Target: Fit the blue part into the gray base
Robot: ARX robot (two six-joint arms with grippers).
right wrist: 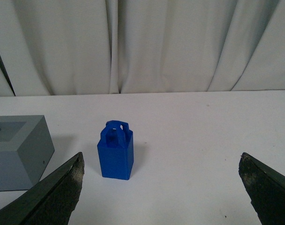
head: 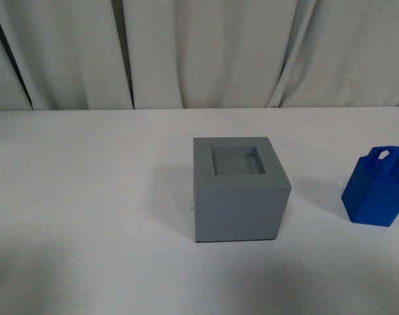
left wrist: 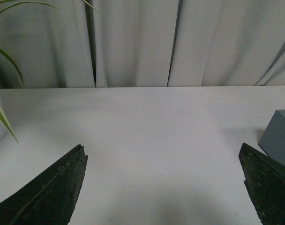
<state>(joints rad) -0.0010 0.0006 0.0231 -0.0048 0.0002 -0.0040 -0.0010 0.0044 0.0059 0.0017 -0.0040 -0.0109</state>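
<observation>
The gray base [head: 239,190] stands upright on the white table near the middle, its square recess facing up and empty. The blue part [head: 377,187] stands upright on the table to its right, near the frame edge, loop handle on top. Neither arm shows in the front view. My left gripper [left wrist: 163,157] is open over bare table, with a corner of the gray base [left wrist: 279,143] beside one finger. My right gripper [right wrist: 161,161] is open and empty; the blue part [right wrist: 115,151] stands ahead of it, nearer one finger, with the gray base [right wrist: 18,150] to its left.
White curtains [head: 206,52] hang behind the table's far edge. A potted plant's leaves [left wrist: 4,61] show at the side of the left wrist view. The white table [head: 88,197] spreads bare to the left of the base.
</observation>
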